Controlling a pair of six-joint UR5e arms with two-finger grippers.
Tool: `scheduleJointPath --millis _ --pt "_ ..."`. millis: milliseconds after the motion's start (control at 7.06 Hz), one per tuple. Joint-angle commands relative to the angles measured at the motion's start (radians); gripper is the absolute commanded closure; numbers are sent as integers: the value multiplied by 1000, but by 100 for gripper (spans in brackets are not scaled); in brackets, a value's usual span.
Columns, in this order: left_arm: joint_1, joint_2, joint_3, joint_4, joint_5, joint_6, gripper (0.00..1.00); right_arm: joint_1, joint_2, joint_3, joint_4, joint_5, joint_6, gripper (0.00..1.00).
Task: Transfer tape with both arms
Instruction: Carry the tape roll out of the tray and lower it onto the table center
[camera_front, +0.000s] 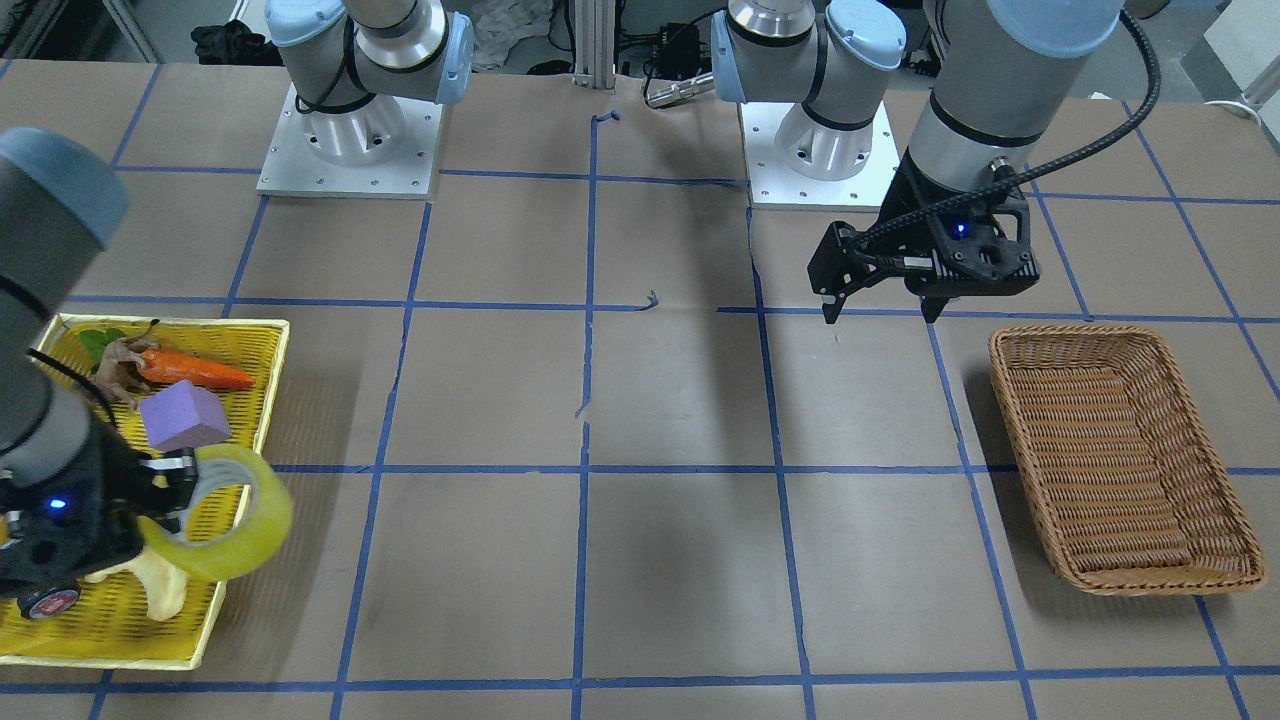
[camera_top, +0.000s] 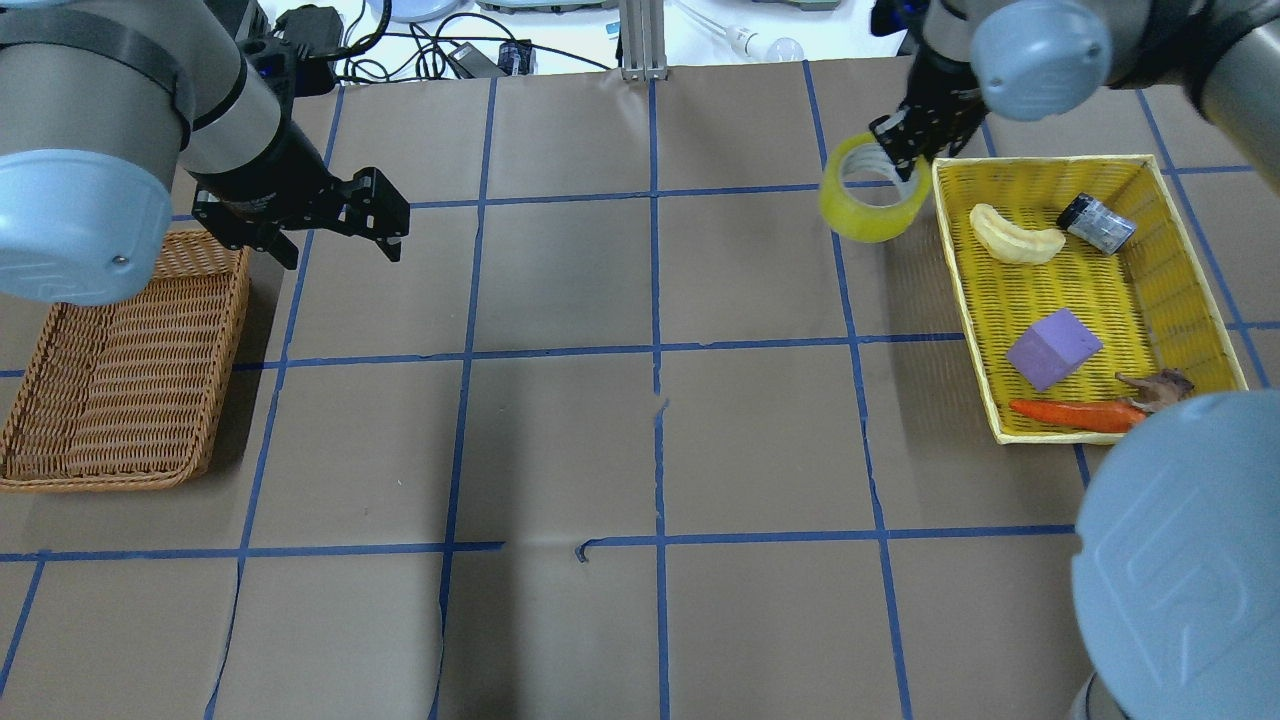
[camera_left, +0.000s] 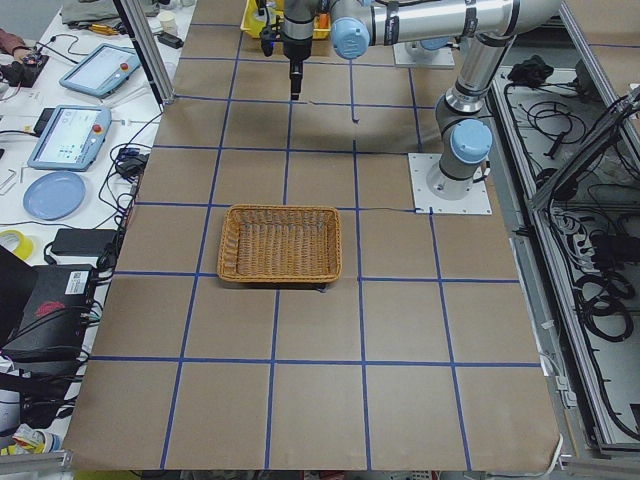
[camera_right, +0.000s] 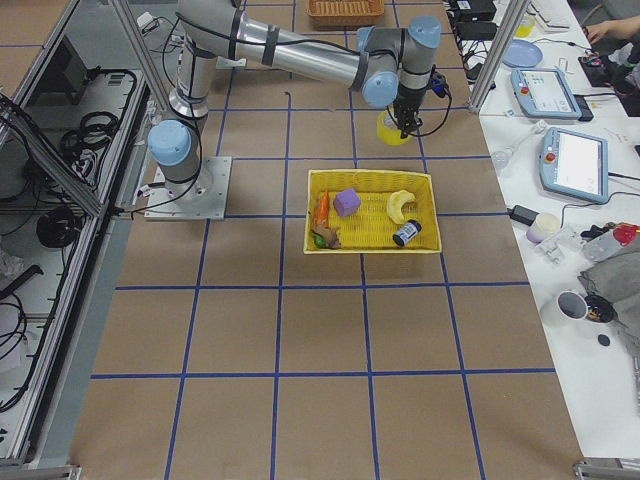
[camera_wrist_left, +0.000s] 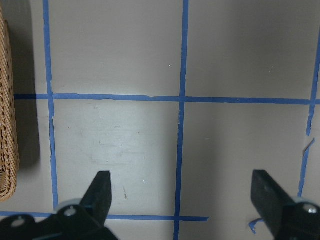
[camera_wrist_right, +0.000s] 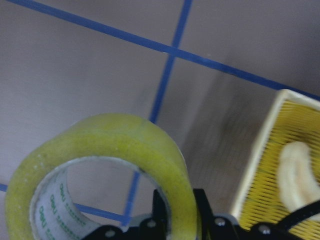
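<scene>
The tape (camera_top: 868, 205) is a yellowish roll with a pale core. My right gripper (camera_top: 905, 160) is shut on its wall and holds it in the air just beyond the yellow tray's (camera_top: 960, 290) far left edge. It also shows in the front view (camera_front: 235, 520), in the right wrist view (camera_wrist_right: 105, 165) and in the right side view (camera_right: 392, 127). My left gripper (camera_top: 335, 245) is open and empty above the table, beside the wicker basket (camera_top: 120, 370). Its fingers (camera_wrist_left: 102, 187) stand wide apart in the left wrist view.
The yellow tray holds a banana piece (camera_top: 1015, 238), a small grey cylinder (camera_top: 1097, 222), a purple block (camera_top: 1052, 348), a carrot (camera_top: 1075, 413) and a brown item (camera_top: 1155, 385). The wicker basket (camera_front: 1120, 460) holds nothing. Blue tape lines grid the brown table.
</scene>
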Motion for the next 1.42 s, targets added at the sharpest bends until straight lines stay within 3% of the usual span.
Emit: scheduleJointPath --millis 0,283,425,709,992,1134,1276 --pt "0 0 -7 7 -2 -2 0 202 68 0 -5 1 283 100" --pt "0 0 -8 6 -1 0 0 237 126 -2 -98 79 344 100" --pt "0 0 -8 7 -1 0 0 238 160 -15 -142 69 337 100" --pt "0 0 -7 7 -2 0 0 238 284 -165 -128 73 330 100" --pt "0 0 -5 7 -1 -2 0 238 291 -148 -121 84 309 100" --pt "2 0 -2 9 -1 0 0 238 288 -149 -120 86 318 52" --pt "2 0 -2 9 -2 0 0 238 285 -149 -120 120 332 17"
